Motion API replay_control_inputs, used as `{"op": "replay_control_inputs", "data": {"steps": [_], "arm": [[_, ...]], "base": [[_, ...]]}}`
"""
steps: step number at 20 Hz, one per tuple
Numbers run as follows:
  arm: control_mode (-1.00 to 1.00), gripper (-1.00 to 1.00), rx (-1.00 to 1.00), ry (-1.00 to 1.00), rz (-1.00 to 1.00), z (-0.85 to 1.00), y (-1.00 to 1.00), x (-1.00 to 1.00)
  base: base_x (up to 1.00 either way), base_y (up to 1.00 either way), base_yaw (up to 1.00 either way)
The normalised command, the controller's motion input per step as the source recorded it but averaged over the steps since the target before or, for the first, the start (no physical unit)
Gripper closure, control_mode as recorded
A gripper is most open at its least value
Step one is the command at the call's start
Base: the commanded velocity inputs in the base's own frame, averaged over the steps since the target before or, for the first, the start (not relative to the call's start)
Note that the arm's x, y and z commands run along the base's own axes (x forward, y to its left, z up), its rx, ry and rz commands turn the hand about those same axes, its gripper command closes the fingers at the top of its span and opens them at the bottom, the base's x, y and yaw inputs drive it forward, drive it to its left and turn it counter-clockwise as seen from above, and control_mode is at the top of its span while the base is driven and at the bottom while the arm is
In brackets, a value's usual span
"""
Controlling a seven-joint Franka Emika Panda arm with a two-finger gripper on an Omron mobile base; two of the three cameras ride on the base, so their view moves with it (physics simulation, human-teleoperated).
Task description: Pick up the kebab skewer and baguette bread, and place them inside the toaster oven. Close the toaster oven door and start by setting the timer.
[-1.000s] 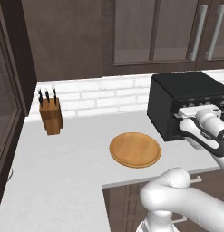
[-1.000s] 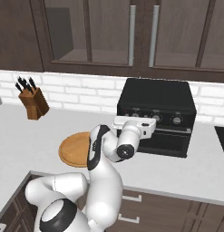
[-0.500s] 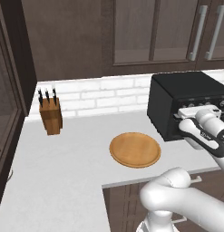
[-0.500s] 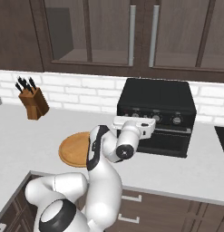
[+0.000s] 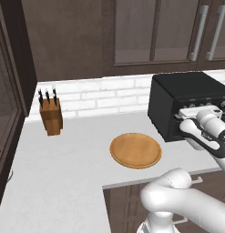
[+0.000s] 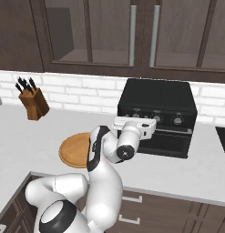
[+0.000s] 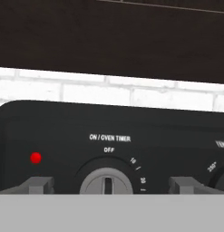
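Nothing changed vs a sec ago: arm static, fingers [image 7: 109, 186] spread wide, empty, straddling the timer knob [image 7: 106, 181], one tip each side. So door step looks done; timer not yet set: slot upright, pointing at OFF. Beyond the fingers, toaster oven [image 6: 157, 116] on the bench [image 5: 63, 168], long axis across, front facing arm, door [image 6: 168, 141] shut. Plate [image 5: 135, 150] bare
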Motion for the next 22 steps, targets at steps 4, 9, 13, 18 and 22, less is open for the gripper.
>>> {"op": "replay_control_inputs", "data": {"steps": [4,9,13,18,22], "arm": [[-1.00,-1.00,0.00,0.00,0.00,0.00,0.00,-0.01],[-1.00,1.00,0.00,0.00,0.00,0.00,0.00,0.02],[-1.00,1.00,0.00,0.00,0.00,0.00,0.11,0.02],[-1.00,1.00,0.00,0.00,0.00,0.00,0.01,-0.04],[-1.00,1.00,0.00,0.00,0.00,0.00,0.00,-0.09]], "base": [[0.00,0.00,0.00],[0.00,0.00,0.00],[0.00,0.00,0.00],[0.00,0.00,0.00],[0.00,0.00,0.00]]}}
